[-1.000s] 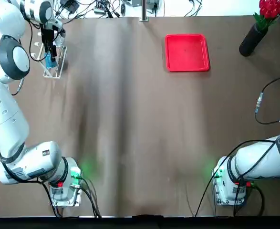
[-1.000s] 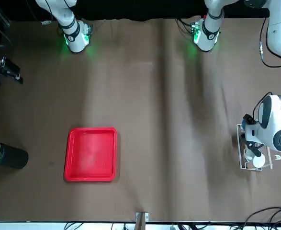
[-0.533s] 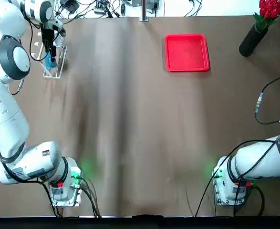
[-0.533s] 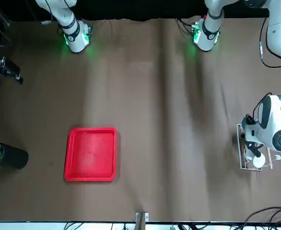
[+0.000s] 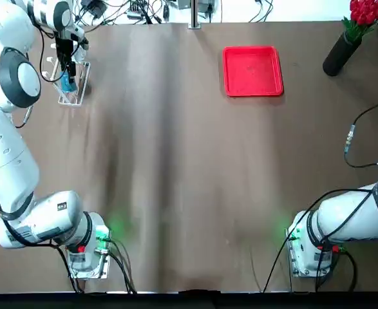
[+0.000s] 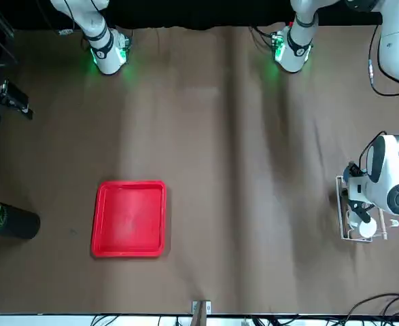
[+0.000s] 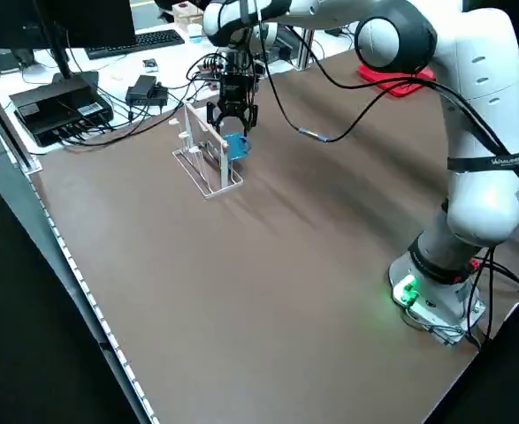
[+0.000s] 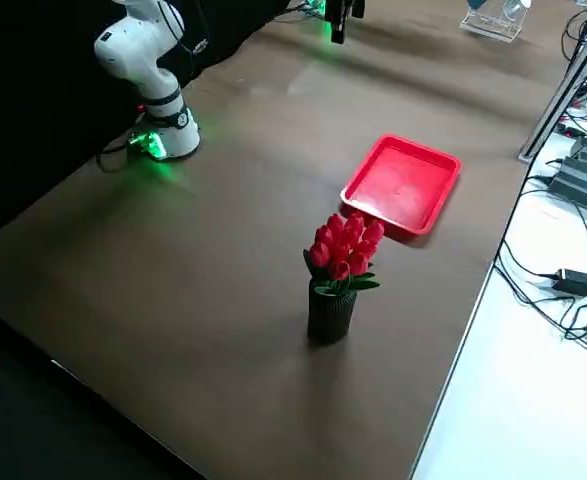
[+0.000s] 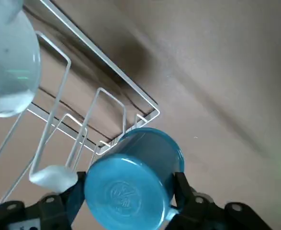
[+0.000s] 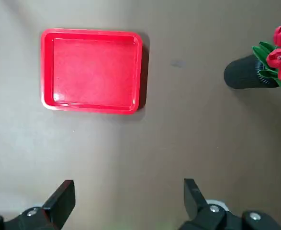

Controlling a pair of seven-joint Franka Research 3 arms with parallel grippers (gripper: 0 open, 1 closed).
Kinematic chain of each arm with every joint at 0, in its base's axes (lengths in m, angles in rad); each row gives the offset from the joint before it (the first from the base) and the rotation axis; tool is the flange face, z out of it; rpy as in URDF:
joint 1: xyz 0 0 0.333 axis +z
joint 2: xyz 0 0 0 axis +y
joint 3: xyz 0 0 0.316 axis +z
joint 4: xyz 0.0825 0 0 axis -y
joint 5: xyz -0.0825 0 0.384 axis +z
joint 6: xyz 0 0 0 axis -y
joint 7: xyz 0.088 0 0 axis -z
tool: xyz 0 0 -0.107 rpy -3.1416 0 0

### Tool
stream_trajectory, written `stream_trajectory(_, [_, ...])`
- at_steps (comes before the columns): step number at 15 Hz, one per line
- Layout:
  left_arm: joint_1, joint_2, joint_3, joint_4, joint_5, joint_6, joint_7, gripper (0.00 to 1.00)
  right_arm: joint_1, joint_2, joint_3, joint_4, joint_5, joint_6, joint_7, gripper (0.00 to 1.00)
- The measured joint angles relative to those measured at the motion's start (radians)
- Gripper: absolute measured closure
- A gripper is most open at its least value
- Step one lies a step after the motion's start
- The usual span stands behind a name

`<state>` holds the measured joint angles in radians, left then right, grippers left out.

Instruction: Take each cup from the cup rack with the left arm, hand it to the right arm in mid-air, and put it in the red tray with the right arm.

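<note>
Red tray (image 5: 252, 71) sits on the tabletop (image 5: 189, 167) below the wide-open right claw (image 10: 126, 201). Cup rack (image 7: 208, 157) is right under the left claw (image 9: 128, 191), which has its fingers clamped on the blue cup (image 9: 133, 179); white cup (image 9: 8, 72) hangs just beside it.

Blue cup (image 9: 130, 184), red tray (image 5: 252, 71).
</note>
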<state>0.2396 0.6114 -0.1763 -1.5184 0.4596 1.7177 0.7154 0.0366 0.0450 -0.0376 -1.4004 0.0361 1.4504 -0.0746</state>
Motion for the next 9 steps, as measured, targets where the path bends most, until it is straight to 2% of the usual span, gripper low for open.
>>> stream_trajectory(6, [0.0, -0.001, -0.005, 0.008, 0.0, -0.01, -0.002, 0.21, 0.001, 0.0, 0.001, 0.0, 0.014, 0.009, 0.0, 0.0])
stream_trajectory(9, [0.0, -0.009, -0.007, 0.017, 0.0, -0.017, -0.002, 0.21, 0.023, 0.002, 0.004, -0.001, 0.067, 0.073, 0.0, 0.0])
